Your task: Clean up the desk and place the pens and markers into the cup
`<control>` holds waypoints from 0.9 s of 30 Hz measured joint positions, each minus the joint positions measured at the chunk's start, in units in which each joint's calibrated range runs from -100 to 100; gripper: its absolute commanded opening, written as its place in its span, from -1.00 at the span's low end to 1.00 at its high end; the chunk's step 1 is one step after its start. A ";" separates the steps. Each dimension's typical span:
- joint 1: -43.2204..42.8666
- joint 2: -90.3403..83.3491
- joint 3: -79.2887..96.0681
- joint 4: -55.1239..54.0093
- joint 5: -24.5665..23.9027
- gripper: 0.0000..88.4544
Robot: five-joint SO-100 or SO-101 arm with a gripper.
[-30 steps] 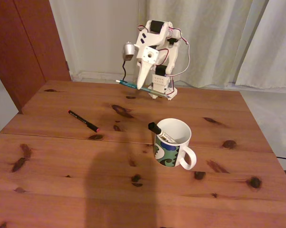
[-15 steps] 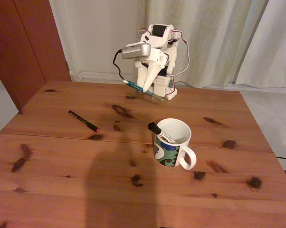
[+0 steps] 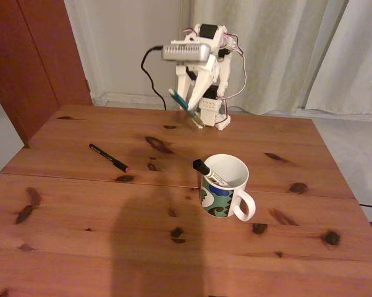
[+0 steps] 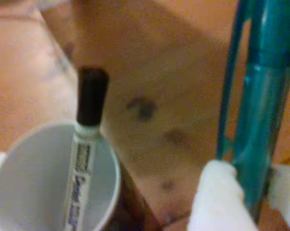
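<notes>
Beside the cup (image 3: 225, 184), black pen (image 3: 109, 157) lies unobstructed.

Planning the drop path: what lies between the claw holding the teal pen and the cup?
In the fixed view, only bare desk with dark knots lies between the claw, shut on the teal pen, and the cup.

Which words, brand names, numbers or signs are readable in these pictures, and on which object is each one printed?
White marker standing in the cup: dark lettering runs along its barrel in the wrist view, too blurred to read for certain.
Same marker in the fixed view: label too small to read.
Cup in the fixed view: blue-and-green pattern, no text.
Teal pen and black pen: no readable text.
</notes>
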 measured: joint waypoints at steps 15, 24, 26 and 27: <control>-1.54 13.39 -14.01 0.00 0.24 -0.98; -3.81 15.00 -14.18 -9.79 0.24 -0.98; -3.89 15.00 -14.10 -13.44 0.24 -0.97; -3.89 15.00 -13.42 -15.01 0.24 -0.97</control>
